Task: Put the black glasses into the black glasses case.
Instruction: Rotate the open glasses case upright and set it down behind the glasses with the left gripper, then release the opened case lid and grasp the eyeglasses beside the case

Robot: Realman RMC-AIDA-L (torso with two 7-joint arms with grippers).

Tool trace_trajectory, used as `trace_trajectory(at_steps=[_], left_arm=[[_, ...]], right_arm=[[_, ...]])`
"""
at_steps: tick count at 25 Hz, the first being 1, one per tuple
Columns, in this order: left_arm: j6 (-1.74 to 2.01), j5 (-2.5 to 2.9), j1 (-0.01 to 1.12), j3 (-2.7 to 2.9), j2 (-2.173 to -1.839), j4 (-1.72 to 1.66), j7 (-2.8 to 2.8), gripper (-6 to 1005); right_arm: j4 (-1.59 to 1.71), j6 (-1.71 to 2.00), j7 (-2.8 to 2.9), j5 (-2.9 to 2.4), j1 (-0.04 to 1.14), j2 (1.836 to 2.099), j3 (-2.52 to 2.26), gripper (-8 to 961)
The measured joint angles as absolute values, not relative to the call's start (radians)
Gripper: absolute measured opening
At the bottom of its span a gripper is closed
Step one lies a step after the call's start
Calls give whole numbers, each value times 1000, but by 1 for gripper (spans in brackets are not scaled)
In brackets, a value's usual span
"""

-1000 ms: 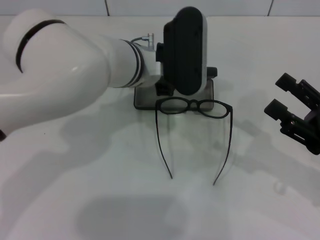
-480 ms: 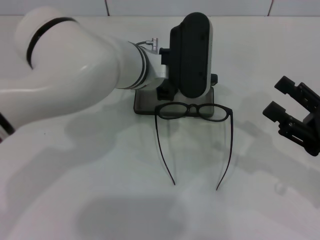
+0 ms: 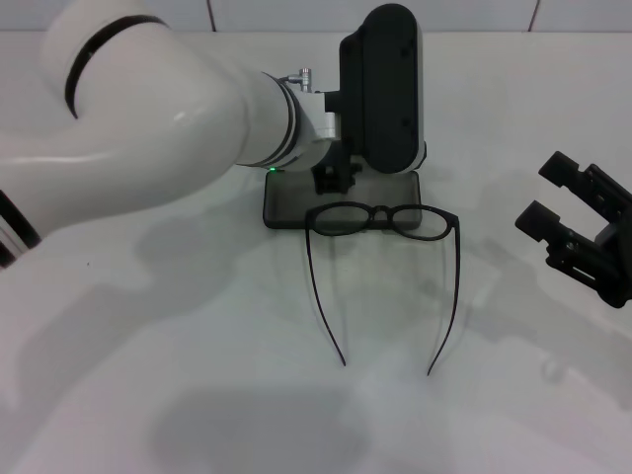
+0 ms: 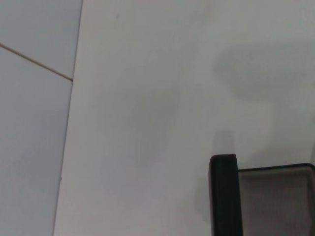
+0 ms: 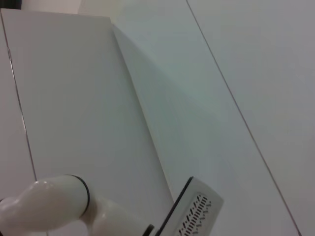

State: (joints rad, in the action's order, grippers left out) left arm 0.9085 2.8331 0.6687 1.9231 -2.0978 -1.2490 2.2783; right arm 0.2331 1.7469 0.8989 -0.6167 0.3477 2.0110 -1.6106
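The left claw, hidden behind its own wrist so I cannot tell how its fingers are set, is at the far edge of the black glasses case, whose lid stands upright so the grey-lined tray is exposed. The black glasses lie on the worktop just in front of the open case, temples unfolded, having slid slightly nearer, so they still need loading. At the right edge, the right claw waits with fingers spread, holding nothing.
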Motion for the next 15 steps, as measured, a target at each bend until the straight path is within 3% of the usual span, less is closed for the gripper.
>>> trace_trajectory(at_steps=[6,10,13,15], left_arm=[[1024,2832,635,1880,-2096,-1396,2277,389],[1107,2789,529,1801,-2096,-1648,2282,357],[1102,2670,417,1728,-2096,-1823,2282,333],[1076,2494,324,1650,-2094,-1904,2258,317]], right_arm=[[248,1663,907,-640,362,1990,-1610,824],[323,1561,985,-776,427,1936,-1608,811],[442,1494,1164,-923,495,1877,-1606,773],[519,1453,1257,-1006,520,1857,-1604,748]])
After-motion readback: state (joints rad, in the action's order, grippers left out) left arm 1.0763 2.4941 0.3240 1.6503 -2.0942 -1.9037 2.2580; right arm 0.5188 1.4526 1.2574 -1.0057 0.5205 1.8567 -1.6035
